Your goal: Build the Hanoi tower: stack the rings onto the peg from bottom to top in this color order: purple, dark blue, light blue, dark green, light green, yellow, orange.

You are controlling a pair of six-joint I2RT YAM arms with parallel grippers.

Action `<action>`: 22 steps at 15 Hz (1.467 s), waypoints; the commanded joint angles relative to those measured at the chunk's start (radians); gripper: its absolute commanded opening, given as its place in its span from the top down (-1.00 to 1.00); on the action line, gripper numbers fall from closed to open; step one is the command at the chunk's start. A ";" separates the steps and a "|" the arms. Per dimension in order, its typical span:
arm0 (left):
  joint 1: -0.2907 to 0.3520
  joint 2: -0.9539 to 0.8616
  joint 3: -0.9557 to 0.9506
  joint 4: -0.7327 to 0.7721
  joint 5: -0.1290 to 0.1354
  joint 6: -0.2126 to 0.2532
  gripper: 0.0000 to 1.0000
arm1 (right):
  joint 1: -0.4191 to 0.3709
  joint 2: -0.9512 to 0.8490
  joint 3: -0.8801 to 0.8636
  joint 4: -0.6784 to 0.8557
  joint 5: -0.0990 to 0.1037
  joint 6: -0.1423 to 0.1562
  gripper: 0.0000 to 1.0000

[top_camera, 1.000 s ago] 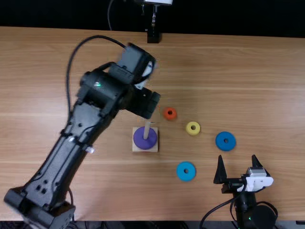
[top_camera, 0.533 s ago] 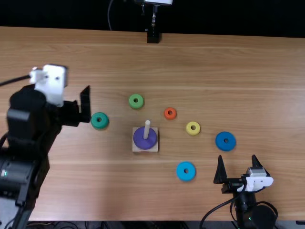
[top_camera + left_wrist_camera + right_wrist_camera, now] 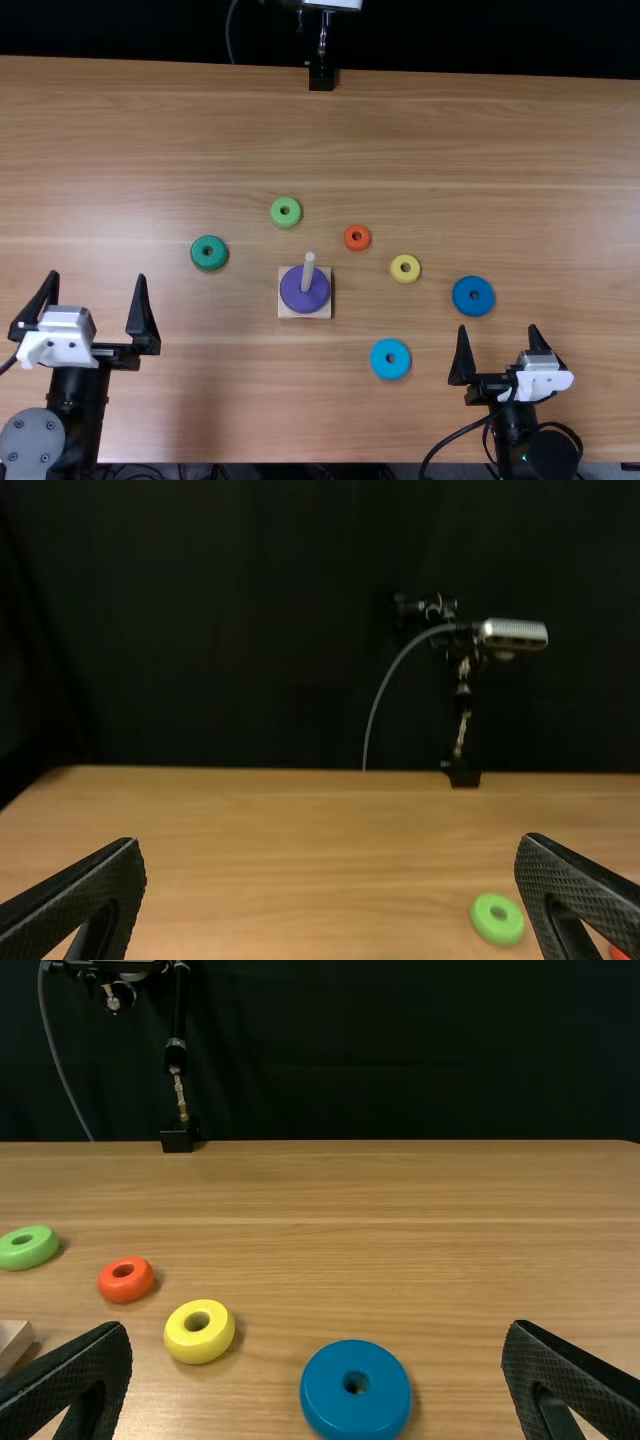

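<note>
The table (image 3: 560,180) is spreading out before me, and two grippers are over its near edge, the left one still moving. The left gripper (image 3: 97,276) is gaping wide and holding nothing. The right gripper (image 3: 498,328) is also standing wide open with nothing between its fingers.

The base (image 3: 325,312) is sitting between the arms, a little beyond the grippers. The purple ring (image 3: 290,293) is lying on it, around the foot of the peg, so dark blue should be coming next.

The dark blue ring (image 3: 462,300) is lying flat just beyond the right gripper's tips, slightly left of their middle. That arm is clearly the nearer one. The peg is standing off to the left and well apart, so I'm expecting a short reach, then a carry leftward. The light blue ring (image 3: 382,366) is lying between, nearer the table's near edge, and is probably following.

The dark green ring (image 3: 202,260) is sitting on the left arm's side, the light green ring (image 3: 278,218) beyond the base. The yellow ring (image 3: 405,277) and orange ring (image 3: 350,243) are lying to its right. The peg (image 3: 308,268) is standing upright, matching the rings' upward-facing holes. I'm making out no writing on the rings.
</note>
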 commanded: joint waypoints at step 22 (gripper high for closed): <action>0.010 -0.390 -0.461 -0.052 -0.004 0.138 -1.00 | -0.009 -0.013 -0.010 0.005 0.009 0.002 -1.00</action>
